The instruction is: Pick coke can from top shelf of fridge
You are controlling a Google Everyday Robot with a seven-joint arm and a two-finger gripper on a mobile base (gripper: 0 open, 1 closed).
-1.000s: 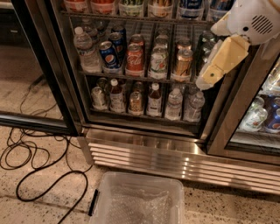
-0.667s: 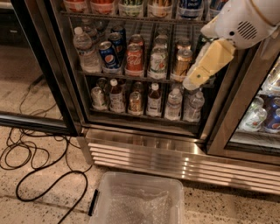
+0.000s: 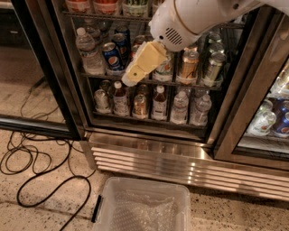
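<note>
We record that over the last second the gripper [image 3: 130, 79] has travelled from the right edge of the open fridge [image 3: 180, 158] compartment to left of centre. It now hangs in front of the middle rack, its tip at that rack's front edge, just right of the Pepsi can [image 3: 111, 55] and above the row of bottles [image 3: 159, 103] on the bottom rack. Its height is roughly unchanged; the travel is sideways only. The fingers are fully open, and they grasp nothing. The white arm [image 3: 194, 18] enters from the top right corner and covers part of the middle rack's back row. We take the coke can to be the red can on the middle rack, just right of the Pepsi can. In our judgement the sideways move brings the gripper closer to that can, and it sits level with it. We assess that the pick has not begun: the gripper needs to reach inward. The clear bin [image 3: 104, 198] on the floor below the steel base plays no part.
</note>
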